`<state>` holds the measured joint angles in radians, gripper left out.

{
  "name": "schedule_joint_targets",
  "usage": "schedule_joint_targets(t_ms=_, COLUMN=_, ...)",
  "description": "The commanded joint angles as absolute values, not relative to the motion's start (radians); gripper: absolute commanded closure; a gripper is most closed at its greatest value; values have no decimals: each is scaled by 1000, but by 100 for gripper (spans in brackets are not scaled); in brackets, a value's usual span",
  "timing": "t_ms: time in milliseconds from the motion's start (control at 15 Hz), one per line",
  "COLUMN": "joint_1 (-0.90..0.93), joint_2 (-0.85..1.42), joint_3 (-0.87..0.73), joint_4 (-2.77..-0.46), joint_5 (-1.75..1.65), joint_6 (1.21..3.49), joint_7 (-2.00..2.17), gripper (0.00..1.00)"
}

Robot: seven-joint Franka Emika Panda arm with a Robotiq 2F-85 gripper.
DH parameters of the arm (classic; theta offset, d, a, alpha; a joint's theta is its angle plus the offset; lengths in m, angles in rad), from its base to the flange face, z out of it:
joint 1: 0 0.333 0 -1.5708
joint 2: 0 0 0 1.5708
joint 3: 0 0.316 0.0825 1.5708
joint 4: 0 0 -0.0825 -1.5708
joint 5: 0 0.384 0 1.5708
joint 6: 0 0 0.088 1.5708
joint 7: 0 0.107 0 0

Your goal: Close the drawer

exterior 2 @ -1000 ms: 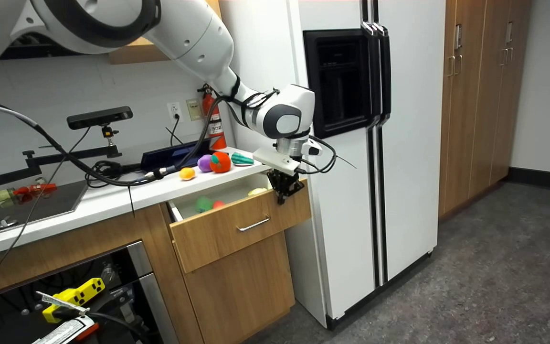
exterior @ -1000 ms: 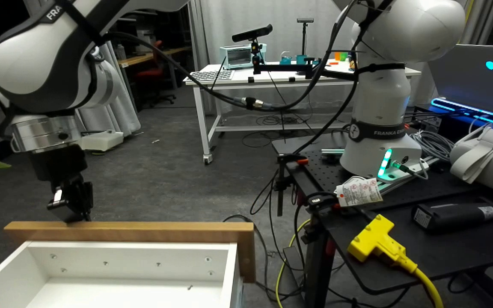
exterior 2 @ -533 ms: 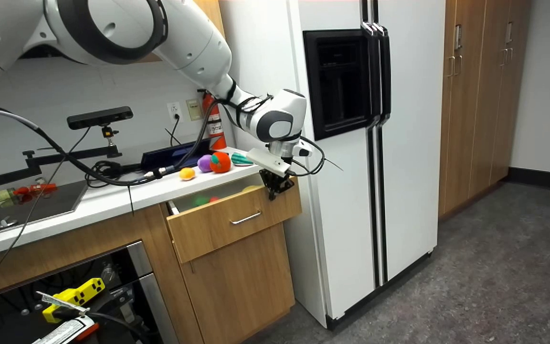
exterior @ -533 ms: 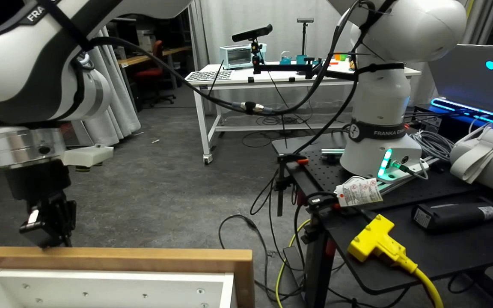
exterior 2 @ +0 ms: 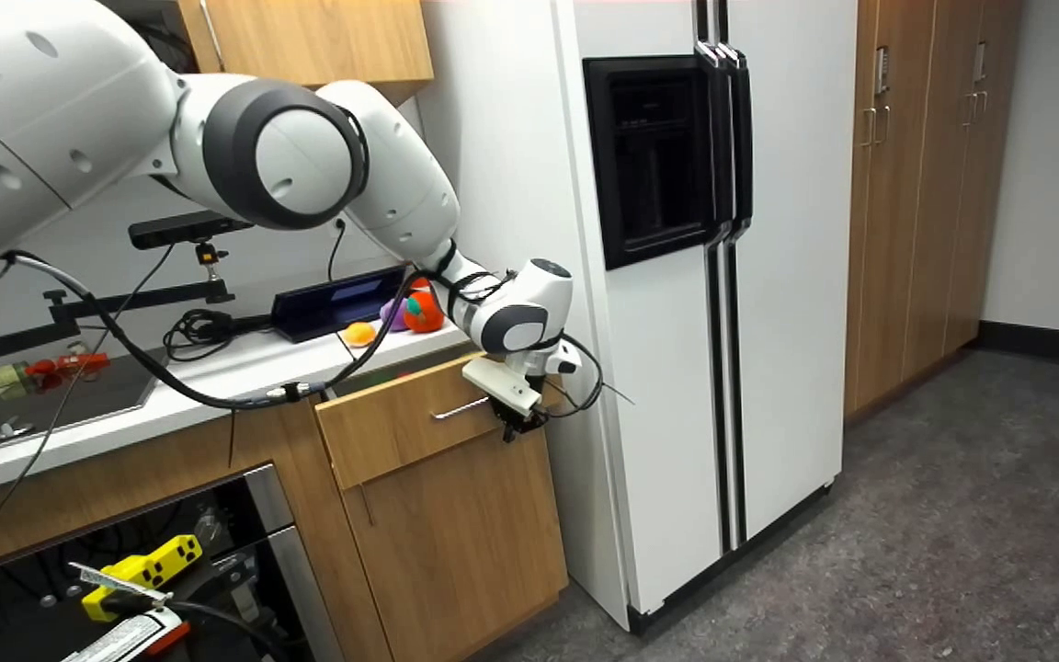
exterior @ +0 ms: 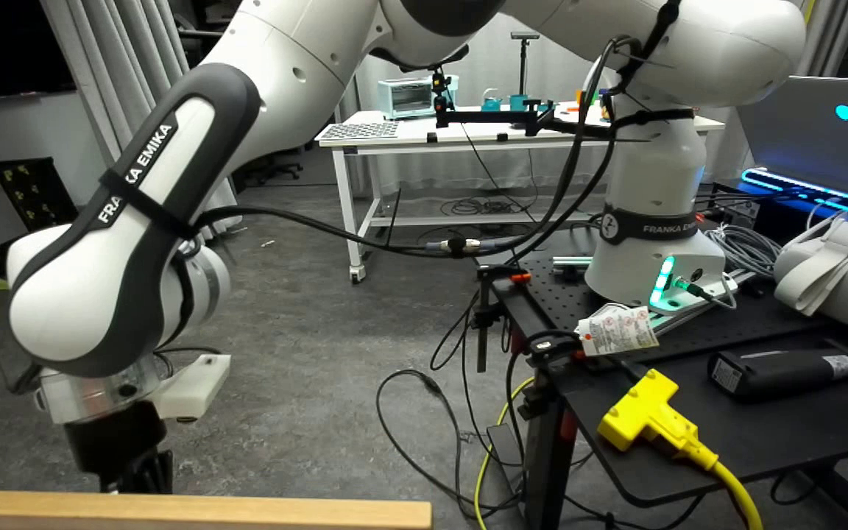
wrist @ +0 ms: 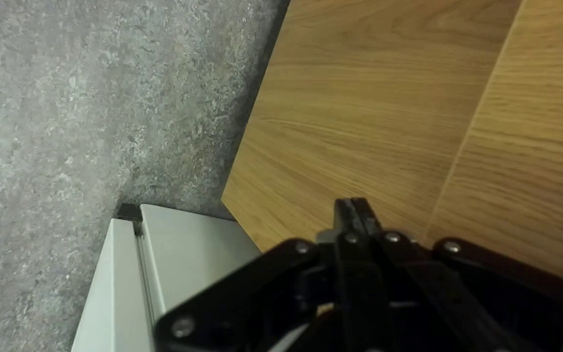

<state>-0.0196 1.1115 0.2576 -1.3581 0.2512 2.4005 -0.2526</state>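
The drawer (exterior 2: 392, 428) is partly open under the white counter in an exterior view, with a narrow gap behind its wooden front. Its top wooden edge also shows along the bottom of an exterior view (exterior: 247, 511); its white inside is out of sight there. In the wrist view the drawer front (wrist: 540, 161) fills the right, beyond a pale seam. My gripper (exterior 2: 511, 432) is low in front of the drawer front, right of the metal handle (exterior 2: 459, 409). In the wrist view its fingertips (wrist: 351, 203) are together with nothing between them. I cannot tell whether it touches the front.
The white fridge (exterior 2: 658, 386) stands close on the right of the drawer. The counter (exterior 2: 244, 359) carries toy fruit (exterior 2: 424, 313) and a dark tablet (exterior 2: 336, 302). A cable loop hangs from the arm. A black cart with a yellow plug (exterior: 641, 408) stands beside the arm base.
The drawer has slid inward, and its opening is narrower. My gripper first moved in along with its top edge, then dropped lower in front of the drawer front.
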Motion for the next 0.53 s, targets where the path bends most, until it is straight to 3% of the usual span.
schedule_joint_targets(t_ms=0, joint_1=4, joint_2=1203, joint_3=287, joint_4=-1246, joint_5=248, joint_6=2393, joint_7=-264, gripper=100)
schedule_joint_targets(t_ms=467, joint_1=3, joint_2=1249, joint_3=334, joint_4=-1169, joint_5=262, joint_6=2377, joint_7=-273, gripper=100)
